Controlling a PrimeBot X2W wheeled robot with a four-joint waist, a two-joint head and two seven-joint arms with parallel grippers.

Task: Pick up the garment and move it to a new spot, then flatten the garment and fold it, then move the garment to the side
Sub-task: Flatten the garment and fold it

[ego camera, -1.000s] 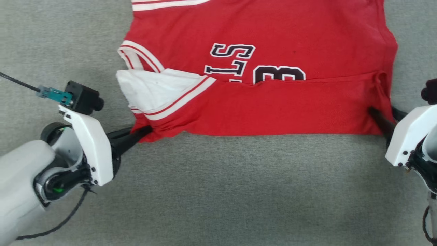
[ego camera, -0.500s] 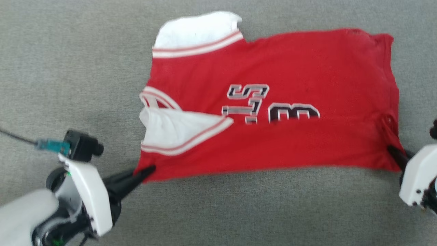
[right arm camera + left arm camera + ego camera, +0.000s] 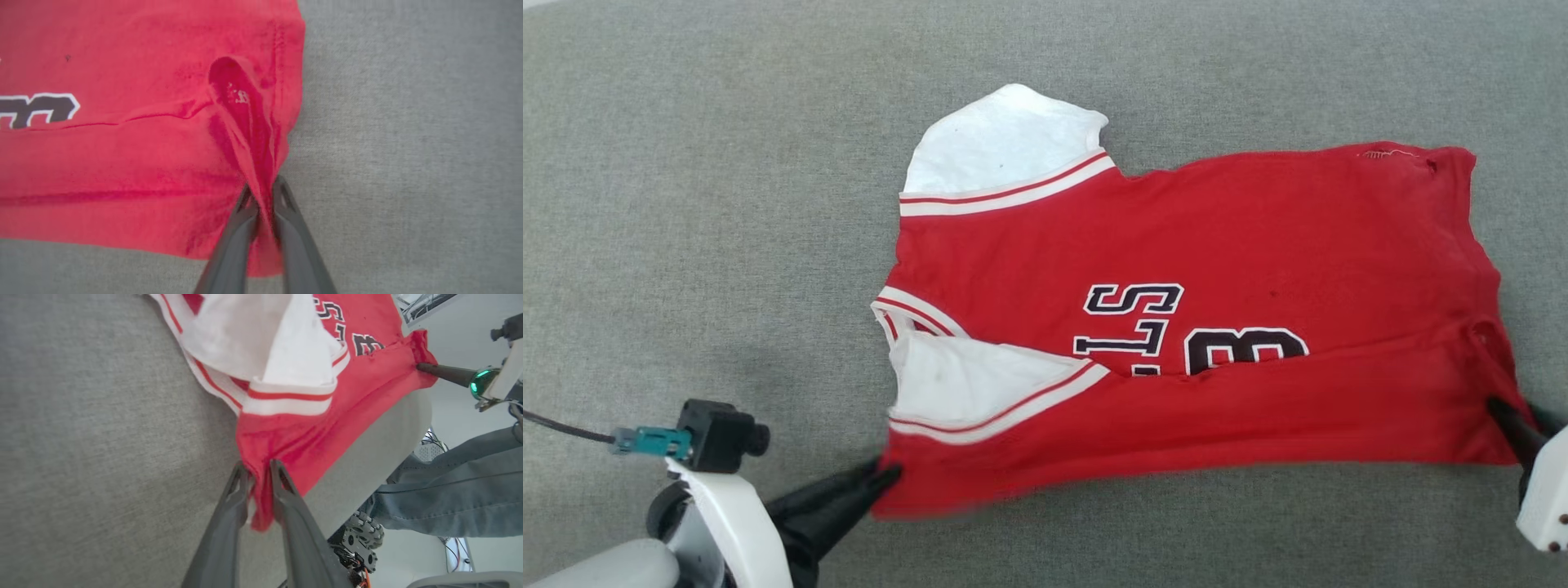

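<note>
The garment [image 3: 1217, 245], a red jersey with white sleeve ends and black-and-white lettering, lies spread on the grey surface, its near part folded over the lettering. My left gripper [image 3: 886, 476] is opening a little on its near left corner; the left wrist view shows red cloth [image 3: 286, 433] pinched between the fingers [image 3: 229, 506]. At the near right corner my right gripper [image 3: 1499, 408] is opening a little on a bunched pleat of the garment [image 3: 143, 143], cloth squeezed between its fingertips [image 3: 282, 196]. One white sleeve [image 3: 1005, 143] points away, the other [image 3: 956, 384] lies folded on top.
A grey fabric-covered surface [image 3: 686, 204] lies under everything, with bare room to the left and front. In the left wrist view the surface's edge [image 3: 392, 433], a person's blue denim trouser leg [image 3: 449, 486] and a wheeled base [image 3: 361, 539] show beyond it.
The head camera has tilted, so the whole garment with its far sleeve has come into the picture. Both grippers are opening a little on the near corners, now lower in the picture.
</note>
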